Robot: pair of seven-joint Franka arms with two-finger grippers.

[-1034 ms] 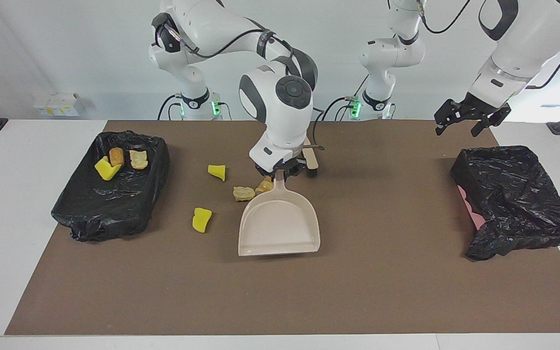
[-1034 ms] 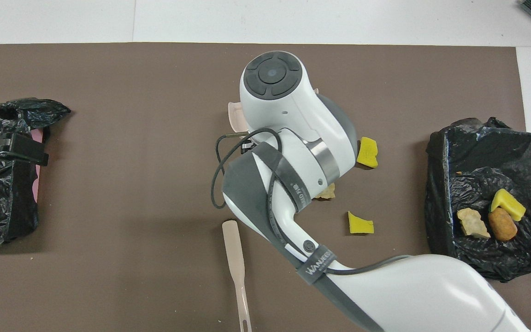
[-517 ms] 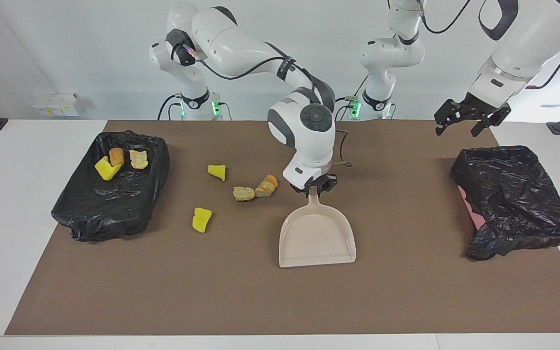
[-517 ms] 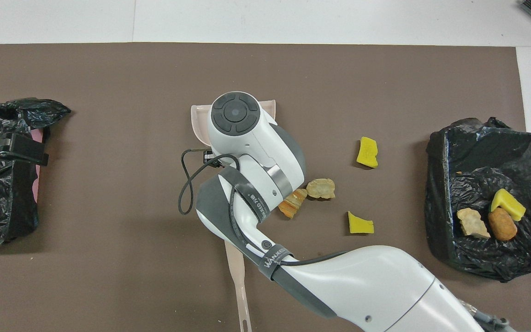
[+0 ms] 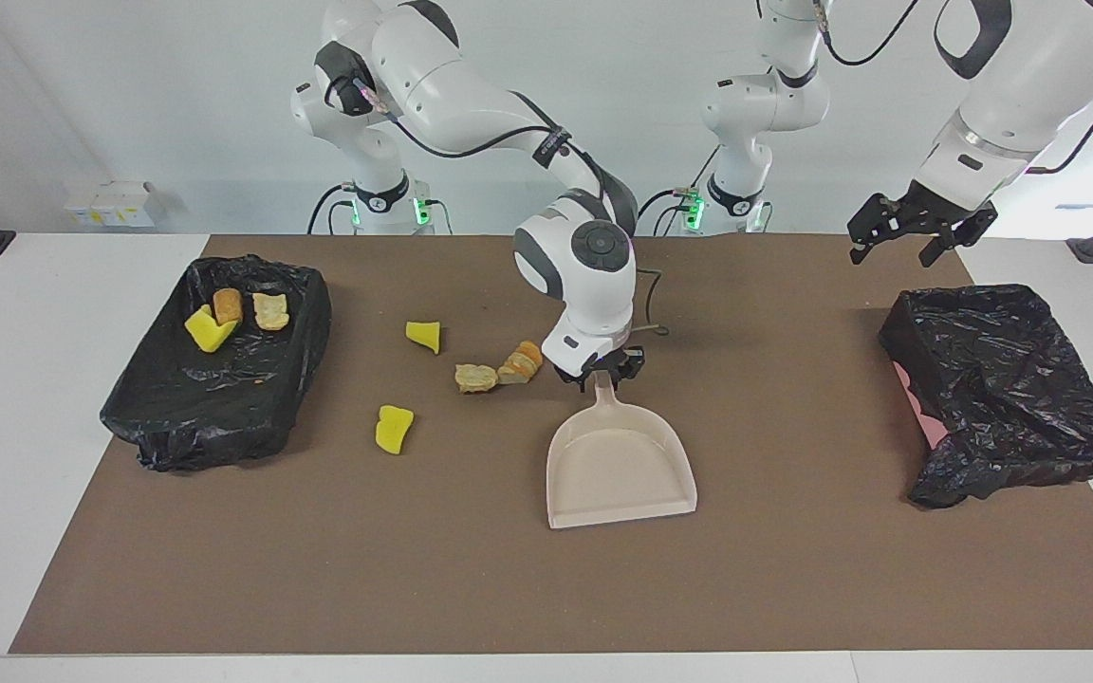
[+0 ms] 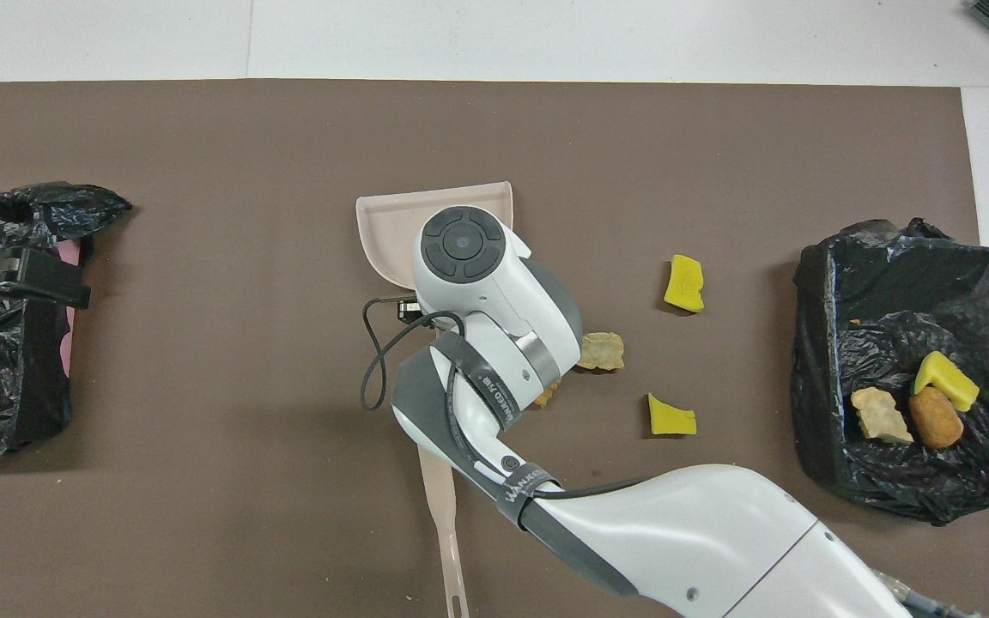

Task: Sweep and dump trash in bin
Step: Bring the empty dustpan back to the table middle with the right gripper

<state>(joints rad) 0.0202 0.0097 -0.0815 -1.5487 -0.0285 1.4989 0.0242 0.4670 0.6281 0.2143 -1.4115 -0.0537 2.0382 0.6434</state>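
Note:
The beige dustpan lies flat on the brown mat mid-table, its handle pointing toward the robots. My right gripper is at the handle's tip; in the overhead view the wrist hides it, with only the dustpan showing. Loose trash lies beside the dustpan toward the right arm's end: two bread lumps and two yellow pieces. The black-lined bin at that end holds a yellow piece and two bread lumps. My left gripper waits open in the air over the other bin.
A second black-lined bin with pink showing at one side stands at the left arm's end. A flat beige paddle lies nearer to the robots than the dustpan, partly under the right arm. The brown mat covers most of the table.
The right arm carried the dustpan from beside the bread lumps toward the left arm's end; in the last half second the pan stayed put and the wrist shifted slightly. The left arm has not moved.

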